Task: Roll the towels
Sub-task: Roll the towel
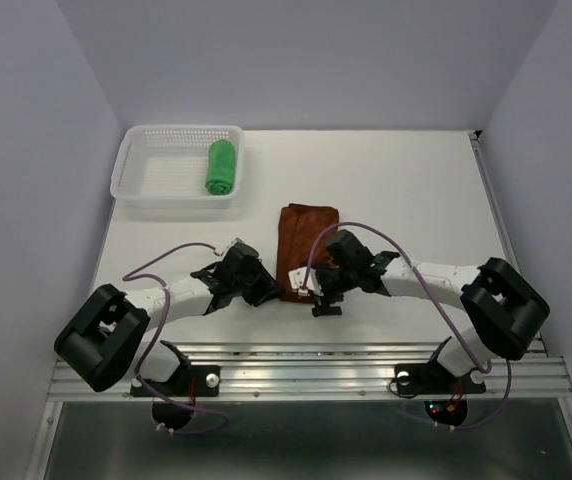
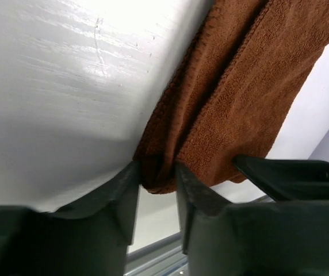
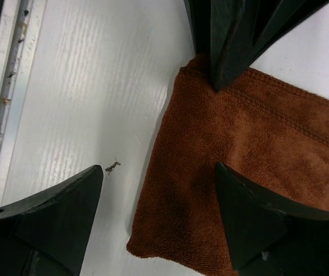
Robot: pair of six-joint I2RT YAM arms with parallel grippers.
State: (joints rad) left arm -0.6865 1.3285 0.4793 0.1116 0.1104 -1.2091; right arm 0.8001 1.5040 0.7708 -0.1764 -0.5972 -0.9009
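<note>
Rust-brown terry towel (image 1: 306, 235) is lying toward the tabletop's (image 1: 416, 200) near edge, its near end hiding beneath the arms. The left gripper (image 2: 156, 172) is closing around one corner, the right gripper (image 3: 159, 169) gaping astride another. A rolled green towel (image 1: 221, 166) is sitting in the far-left white perforated basket (image 1: 156, 190).

From overhead, the left gripper (image 1: 269, 288) and right gripper (image 1: 323, 293) are covering the near edge of the brown towel (image 1: 306, 232), so I'm not seeing any contact there. Both wrist views are cropping that towel, and the green towel (image 1: 221, 167) is looking too small to judge.

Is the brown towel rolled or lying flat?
Flat, not rolled: the brown towel lies as a flat strip on the table, with no coil, its near corner between the left pincer's fingers.
</note>
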